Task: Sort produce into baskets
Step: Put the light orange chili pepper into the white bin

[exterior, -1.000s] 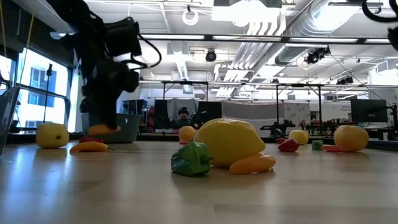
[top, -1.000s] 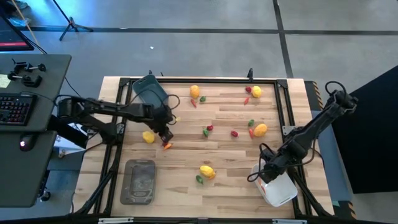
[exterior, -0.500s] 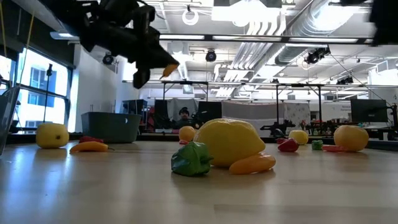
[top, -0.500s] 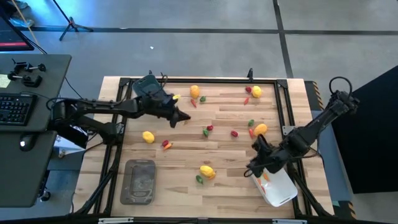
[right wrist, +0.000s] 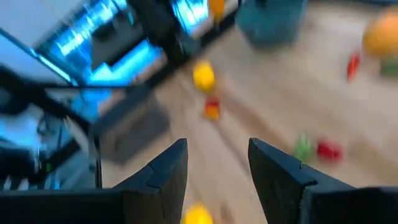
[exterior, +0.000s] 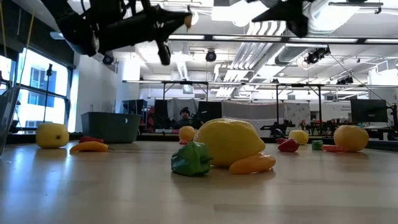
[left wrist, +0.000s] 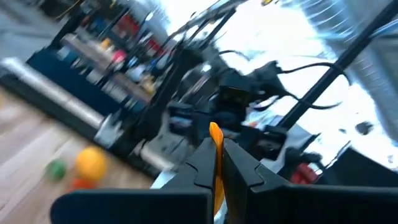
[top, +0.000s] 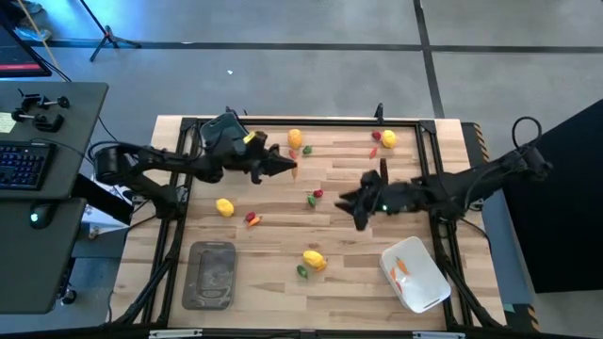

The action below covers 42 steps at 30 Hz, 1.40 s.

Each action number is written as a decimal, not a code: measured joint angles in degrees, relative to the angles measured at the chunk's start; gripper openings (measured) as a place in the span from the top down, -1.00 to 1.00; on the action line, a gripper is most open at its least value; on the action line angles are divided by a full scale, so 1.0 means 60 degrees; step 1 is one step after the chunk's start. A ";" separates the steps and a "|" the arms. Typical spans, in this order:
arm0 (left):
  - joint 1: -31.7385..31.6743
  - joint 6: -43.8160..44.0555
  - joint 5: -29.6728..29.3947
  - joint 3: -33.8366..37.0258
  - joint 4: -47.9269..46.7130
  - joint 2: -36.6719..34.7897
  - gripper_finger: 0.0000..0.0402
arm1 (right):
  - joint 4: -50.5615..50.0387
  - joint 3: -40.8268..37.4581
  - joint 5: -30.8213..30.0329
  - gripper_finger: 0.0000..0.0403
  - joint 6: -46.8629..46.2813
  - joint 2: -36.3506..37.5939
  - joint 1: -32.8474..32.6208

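- Because the left gripper [left wrist: 217, 163] is pinched tight on a thin orange stick [left wrist: 216, 138], we judge it is carrying that piece toward a basket; in the high view it hangs above the table at about eleven o'clock, just beside the deep blue-grey tub [top: 222, 137].
- We see the stick as slim and bright orange, poking out between the closed fingers.
- While the right gripper [right wrist: 217, 163] hovers above the table's three o'clock area, its jaws stand partly apart with nothing between them, which we read as a reach for the orange stick in the left gripper.
- We find the white tub [top: 415, 274] at five o'clock with orange sticks lying in it, and the shallow grey tray [top: 212, 274] at seven o'clock.
- Loose produce is scattered across the wooden table [top: 349, 282]: a yellow lemon [top: 224, 207] at nine o'clock, another lemon [top: 314, 258] with a green piece [top: 302, 271] touching it at six o'clock, an orange round [top: 295, 137] at twelve.
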State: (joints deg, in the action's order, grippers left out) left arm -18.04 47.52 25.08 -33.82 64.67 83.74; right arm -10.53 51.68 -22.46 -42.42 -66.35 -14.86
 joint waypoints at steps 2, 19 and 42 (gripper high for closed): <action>0.0010 0.0210 -0.0046 -0.0152 0.0405 0.0111 1.00 | 0.0749 0.0000 0.0001 0.20 0.0523 -0.0004 0.0385; 0.0193 -0.0016 -0.0097 -0.1502 0.0216 0.0314 1.00 | 0.4067 0.0000 0.0552 -0.05 0.1842 -0.1047 0.1547; 0.0538 -0.0202 -0.0286 -0.1502 -0.0132 0.0314 1.00 | 0.7267 0.0000 0.1434 0.38 0.3248 -0.2586 0.1989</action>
State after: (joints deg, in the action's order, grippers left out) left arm -14.81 46.30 23.36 -42.83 63.88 85.62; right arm 33.07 51.68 -13.85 -22.93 -81.87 -2.92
